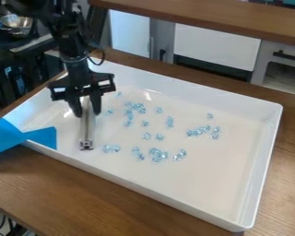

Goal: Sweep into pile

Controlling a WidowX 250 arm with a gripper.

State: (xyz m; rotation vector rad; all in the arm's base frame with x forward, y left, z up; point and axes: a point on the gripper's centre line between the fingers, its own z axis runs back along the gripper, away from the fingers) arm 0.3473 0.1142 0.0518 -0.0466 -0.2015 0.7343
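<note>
The black two-finger gripper [87, 113] hangs over the left part of a large, shallow, white rectangular tray [205, 179]. Its fingers stand on either side of a narrow, silvery-grey bar-like tool [86, 131] and are closed on it. The tool reaches down from between them toward the near left side of the tray, its lower end low over or on the tray floor; which of these cannot be told.

Small, clear, pale blue beads [157, 155] lie scattered on the tray floor to the right of the tool. Some form loose clumps: a row toward the near side, a group farther back toward the middle, and another group farther right. Single beads lie between and around them.

A bright blue, flat, pointed piece [40, 136] lies across the tray's near left corner. The tray rests on a brown wooden counter [57, 189]. Behind are white cabinet fronts [217, 46] and, at the upper left, a round metal bowl [15, 22].
</note>
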